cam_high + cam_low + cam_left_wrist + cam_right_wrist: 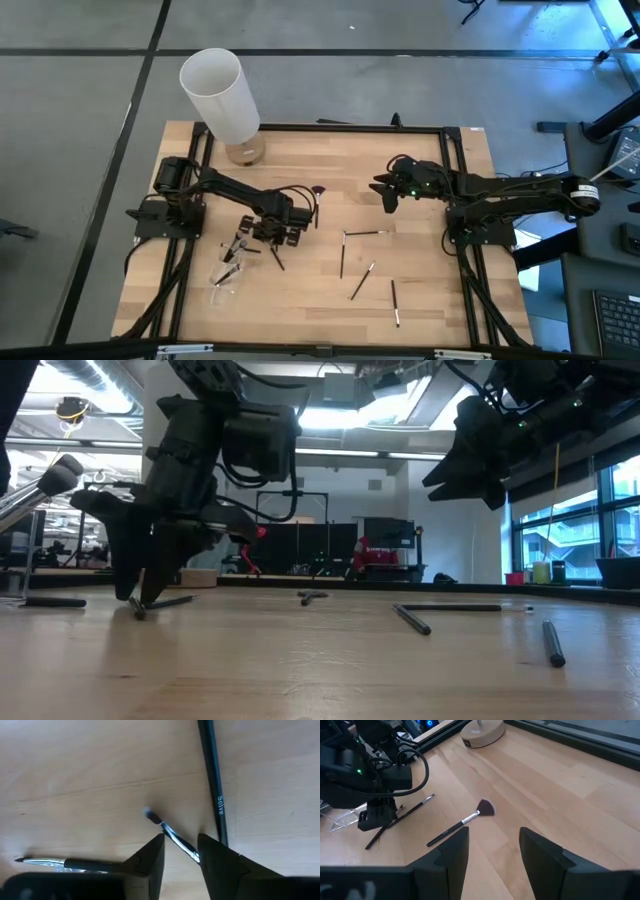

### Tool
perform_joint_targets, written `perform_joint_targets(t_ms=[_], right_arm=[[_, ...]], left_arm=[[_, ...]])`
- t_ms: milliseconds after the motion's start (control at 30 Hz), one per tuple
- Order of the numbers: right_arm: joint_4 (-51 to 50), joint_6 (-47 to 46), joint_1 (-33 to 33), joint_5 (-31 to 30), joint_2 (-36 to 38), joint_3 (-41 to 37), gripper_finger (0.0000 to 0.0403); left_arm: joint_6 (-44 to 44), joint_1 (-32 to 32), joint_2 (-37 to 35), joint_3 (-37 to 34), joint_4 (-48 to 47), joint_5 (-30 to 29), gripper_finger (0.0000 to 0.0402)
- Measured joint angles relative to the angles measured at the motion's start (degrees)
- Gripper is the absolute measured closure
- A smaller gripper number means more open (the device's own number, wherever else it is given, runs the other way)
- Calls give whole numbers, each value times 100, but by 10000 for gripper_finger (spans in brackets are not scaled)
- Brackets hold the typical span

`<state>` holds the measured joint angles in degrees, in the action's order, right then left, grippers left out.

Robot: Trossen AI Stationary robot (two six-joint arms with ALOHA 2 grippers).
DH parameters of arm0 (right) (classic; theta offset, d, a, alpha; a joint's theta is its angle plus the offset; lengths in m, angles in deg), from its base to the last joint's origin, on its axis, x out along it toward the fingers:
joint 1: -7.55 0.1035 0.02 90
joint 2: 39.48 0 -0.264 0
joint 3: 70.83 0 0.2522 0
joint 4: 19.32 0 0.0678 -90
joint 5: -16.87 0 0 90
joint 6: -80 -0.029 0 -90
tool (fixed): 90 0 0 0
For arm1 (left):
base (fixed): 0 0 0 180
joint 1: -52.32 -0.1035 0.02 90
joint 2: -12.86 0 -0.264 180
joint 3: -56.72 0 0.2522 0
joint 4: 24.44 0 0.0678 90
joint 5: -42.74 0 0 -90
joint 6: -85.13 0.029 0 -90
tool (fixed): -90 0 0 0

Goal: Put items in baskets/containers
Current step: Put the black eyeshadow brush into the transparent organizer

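My left gripper (pixel 272 232) is down at the table, open, with one finger on each side of a short brush with a silver ferrule (pixel 167 831). A longer black brush (pixel 214 780) lies beside it. The clear cup (pixel 228 266) stands upright just to the left and near side of this gripper, with brushes in it. A fan brush (pixel 465 820) lies flat between the two arms. More brushes (pixel 362 233) (pixel 362 282) (pixel 395 303) lie loose on the near right of the table. My right gripper (pixel 492 845) hangs open above the table, right of centre.
A tall white cylinder (pixel 222 95) leans over the table's far left corner, with a flat round wooden base under it. A black frame (pixel 350 127) runs round the wooden table. Bare wood lies between the arms near the far edge.
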<state>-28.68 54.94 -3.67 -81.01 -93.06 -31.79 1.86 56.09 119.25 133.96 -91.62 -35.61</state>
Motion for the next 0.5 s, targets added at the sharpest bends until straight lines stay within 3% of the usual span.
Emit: perform_joint_targets(t_ms=[500], right_arm=[[0,-13,0,0,0,0,230]], left_arm=[[393,-7,-11,0,375,-287,372]])
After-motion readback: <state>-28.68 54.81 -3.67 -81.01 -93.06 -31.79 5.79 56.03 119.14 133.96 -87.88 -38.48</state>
